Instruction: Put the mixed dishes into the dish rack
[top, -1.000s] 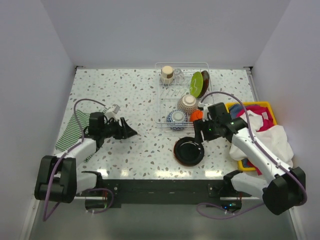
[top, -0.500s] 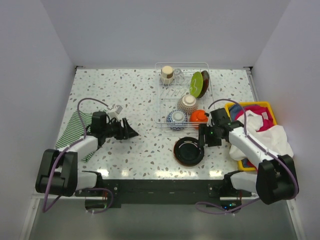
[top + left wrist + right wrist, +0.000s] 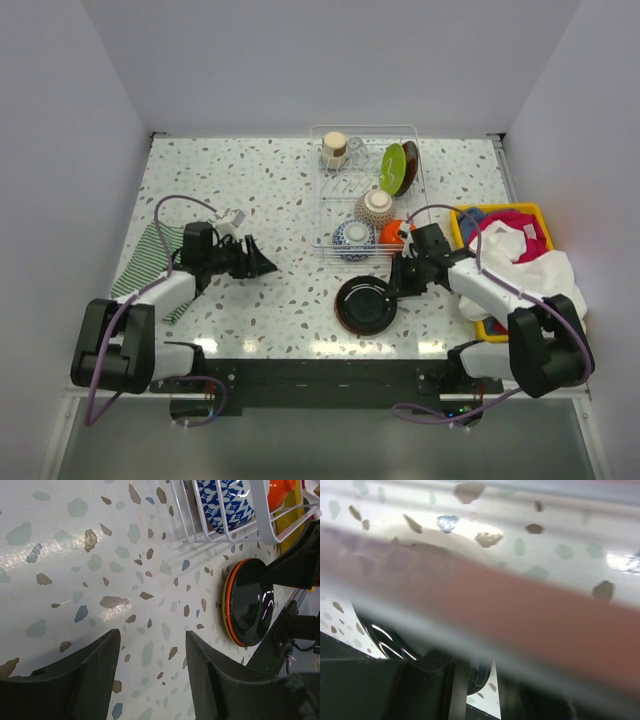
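Found the left gripper [image 3: 262, 266] open: fingers [image 3: 100, 670] spread above the speckled table [image 3: 270, 190], nothing between them, touching nothing. Saw its arm lying low, stretched from the near-left corner and pointing right toward the middle, just beside the green-white striped cloth [image 3: 145, 262].

Found the right gripper [image 3: 397, 285] at the right rim of the black plate [image 3: 362, 306]. Could not tell whether clamped on it — only a blurred reddish band across the right wrist view. Saw that arm folded, elbow out by the yellow bin [image 3: 462, 213] of coloured cloths [image 3: 520, 250], forearm reaching left.

Noted the black plate on the table just in front of the dish rack [image 3: 315, 200] — outside it. Counted in the rack:
- beige cup [image 3: 334, 148] at the far left
- lime green plate [image 3: 393, 168] and dark red plate [image 3: 410, 163] upright at the far right
- cream bowl [image 3: 377, 206] mid-rack
- blue-white patterned bowl [image 3: 353, 238] and orange bowl [image 3: 391, 231] at the near end
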